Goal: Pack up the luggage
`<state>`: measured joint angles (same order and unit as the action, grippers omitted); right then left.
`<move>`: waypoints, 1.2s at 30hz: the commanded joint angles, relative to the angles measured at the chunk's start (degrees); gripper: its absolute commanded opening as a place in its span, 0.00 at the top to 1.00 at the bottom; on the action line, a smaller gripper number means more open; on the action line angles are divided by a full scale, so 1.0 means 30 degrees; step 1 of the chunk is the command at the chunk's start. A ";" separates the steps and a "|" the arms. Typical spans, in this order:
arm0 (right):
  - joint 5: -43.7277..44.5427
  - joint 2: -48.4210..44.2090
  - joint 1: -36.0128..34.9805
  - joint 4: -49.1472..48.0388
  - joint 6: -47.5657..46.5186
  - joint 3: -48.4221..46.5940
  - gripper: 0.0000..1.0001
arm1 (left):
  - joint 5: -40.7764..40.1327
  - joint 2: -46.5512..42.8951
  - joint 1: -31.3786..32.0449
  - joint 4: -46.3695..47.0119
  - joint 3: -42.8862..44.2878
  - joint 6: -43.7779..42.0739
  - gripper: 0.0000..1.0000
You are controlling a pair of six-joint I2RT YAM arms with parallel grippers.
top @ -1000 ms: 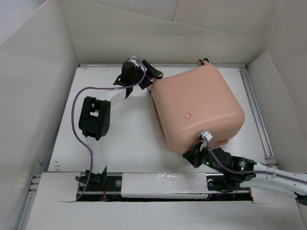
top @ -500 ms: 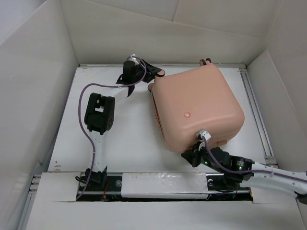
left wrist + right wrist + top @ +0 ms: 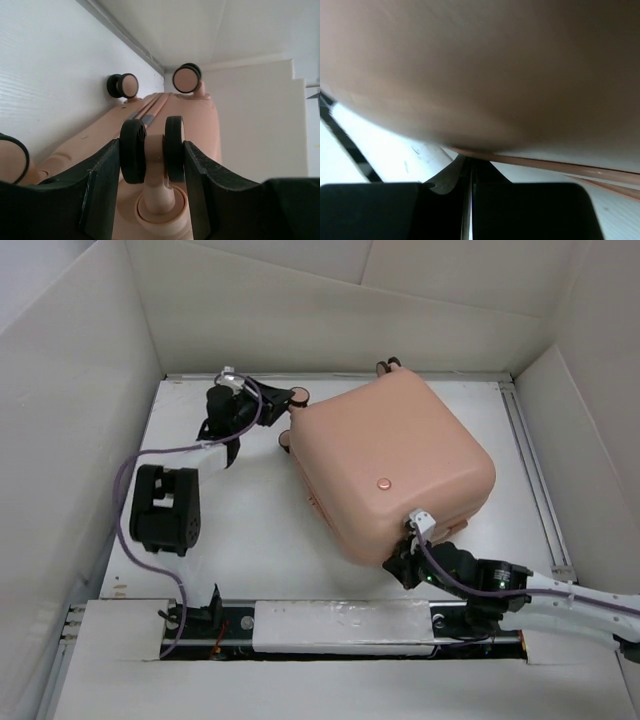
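Observation:
The peach-pink luggage (image 3: pixel 390 475) lies closed on the white table, round emblem (image 3: pixel 384 483) facing up. My left gripper (image 3: pixel 288 410) is at its far-left corner, shut on one twin black wheel (image 3: pixel 132 150), with a finger on each side of it (image 3: pixel 151 150). Two more wheels (image 3: pixel 122 86) (image 3: pixel 186 78) show beyond it along the shell (image 3: pixel 200 125). Against the near corner of the luggage, low under the shell's curve (image 3: pixel 485 70), my right gripper (image 3: pixel 405 558) is shut (image 3: pixel 469 162) with nothing between its fingers.
Tall white cardboard walls (image 3: pixel 80 420) box in the table on three sides. A metal rail (image 3: pixel 535 480) runs along the right edge. My left arm's elbow (image 3: pixel 160 510) hangs over the left part of the table (image 3: pixel 250 530).
My left gripper closed on the wheel and drew left, dragging the luggage's far end left and turning it. My right gripper stayed shut at the near corner.

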<state>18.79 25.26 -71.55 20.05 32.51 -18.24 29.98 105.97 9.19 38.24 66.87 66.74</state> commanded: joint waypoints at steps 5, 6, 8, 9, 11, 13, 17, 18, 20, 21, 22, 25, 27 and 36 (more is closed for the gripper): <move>-0.0487 0.5608 0.3072 -0.2700 -0.4706 -0.6776 1.00 | 0.0350 -0.8979 -0.3061 0.1877 -0.4034 -0.0561 1.00; -0.1448 0.6108 0.4354 -0.2700 -0.5033 -0.7216 1.00 | 0.0350 -0.9741 -0.3296 0.0626 -0.4793 -0.0857 1.00; -0.2186 0.7135 0.5620 -0.2876 -0.5765 -0.7981 1.00 | -0.0030 -1.2172 -0.3474 -0.0698 -0.5412 -0.1676 1.00; -0.2944 0.7312 0.6903 -0.3224 -0.5943 -0.8244 1.00 | -0.0437 -1.2905 -0.3474 -0.2300 -0.5879 -0.2666 1.00; -0.4030 0.7517 0.8257 -0.3489 -0.6148 -0.8449 1.00 | -0.0732 -1.5211 -0.3474 -0.3455 -0.6612 -0.2940 1.00; -0.5492 0.7519 1.0039 -0.3694 -0.6150 -0.8451 1.00 | -0.1172 -1.6597 -0.3474 -0.4622 -0.8159 -0.3145 1.00; -0.7283 0.7287 1.1486 -0.3957 -0.4808 -0.7287 1.00 | -0.2226 -2.0055 -0.3474 -0.6034 -1.1122 -0.4024 1.00; -0.7287 0.6676 1.1312 -0.4250 -0.4106 -0.6729 1.00 | -0.2229 -2.1424 -0.3474 -0.6414 -1.1679 -0.4285 1.00; -0.7668 0.5562 1.0261 -0.5533 -0.1181 -0.5092 1.00 | -0.2929 -2.2837 -0.3474 -0.7119 -1.3378 -0.4522 1.00; -0.8190 0.4918 0.9734 -0.6586 -0.0009 -0.2907 1.00 | -0.3135 -2.4236 -0.3474 -0.7121 -1.3964 -0.4522 1.00; -0.8196 0.3693 0.9032 -0.9004 0.1220 -0.1812 1.00 | -0.3137 -2.4801 -0.3474 -0.7121 -1.4521 -0.4290 1.00; -0.6214 0.2657 0.4701 -1.4084 0.5241 0.1916 1.00 | -0.3430 -2.6266 -0.3474 -0.7619 -1.5958 -0.3938 1.00; -0.2595 0.3092 0.1778 -1.3311 0.5540 0.1514 1.00 | -0.3256 -2.6767 -0.3474 -0.7619 -1.6865 -0.3760 1.00; -0.8245 0.7686 1.0392 -0.7685 -0.0111 -0.7070 1.00 | -0.2905 -2.8613 -0.3064 -0.8233 -1.8013 -0.4463 1.00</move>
<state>-3.66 47.29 -50.24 9.10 37.21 -28.56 19.11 21.89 -0.30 12.69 12.99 55.27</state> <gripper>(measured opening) 0.013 0.003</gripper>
